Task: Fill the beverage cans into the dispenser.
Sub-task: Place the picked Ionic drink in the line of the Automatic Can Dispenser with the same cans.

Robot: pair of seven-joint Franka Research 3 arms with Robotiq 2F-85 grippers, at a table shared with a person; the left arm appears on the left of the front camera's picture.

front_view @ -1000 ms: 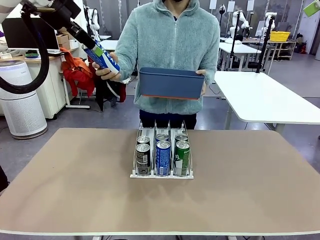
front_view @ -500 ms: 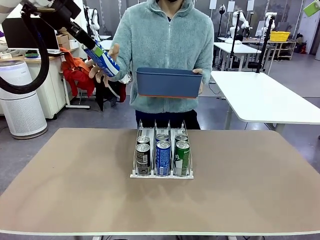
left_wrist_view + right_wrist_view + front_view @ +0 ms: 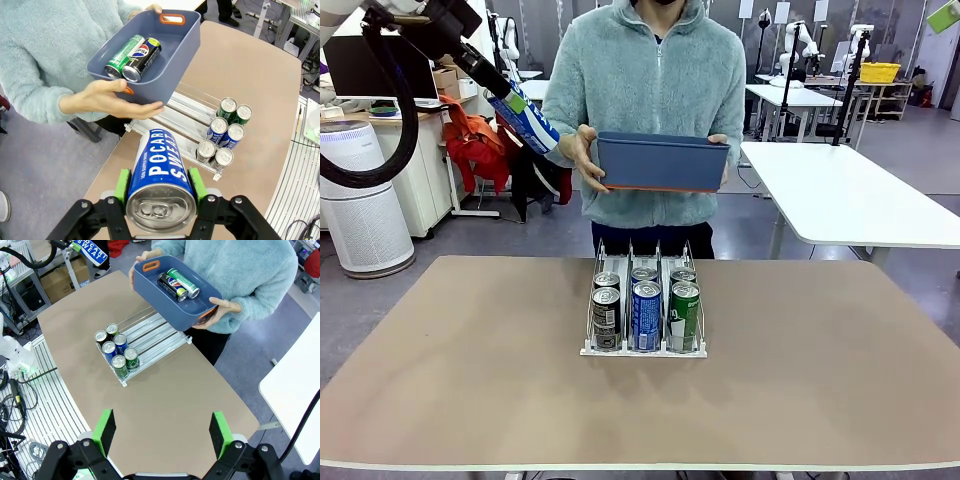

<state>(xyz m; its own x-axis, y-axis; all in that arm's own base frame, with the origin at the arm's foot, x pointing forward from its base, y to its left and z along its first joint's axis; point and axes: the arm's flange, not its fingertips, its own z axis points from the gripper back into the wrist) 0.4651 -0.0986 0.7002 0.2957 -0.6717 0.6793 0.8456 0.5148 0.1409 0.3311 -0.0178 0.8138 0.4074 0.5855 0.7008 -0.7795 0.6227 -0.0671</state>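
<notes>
Left gripper (image 3: 159, 186): jaws clamp blue-and-white aluminium can (image 3: 159, 162).
Right gripper (image 3: 162, 434): jaws apart.
Advice: set upright, white wire dispenser (image 3: 186, 111), far end.

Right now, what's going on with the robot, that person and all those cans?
The left claw is shut on a blue can, held up in the air past the table's far left side, beside the person. The person holds a blue bin at both ends; a green can and a black can lie in it. On the table, the dispenser holds six cans, two per lane, at the end nearer the robot. The right claw is open and holds nothing.
</notes>
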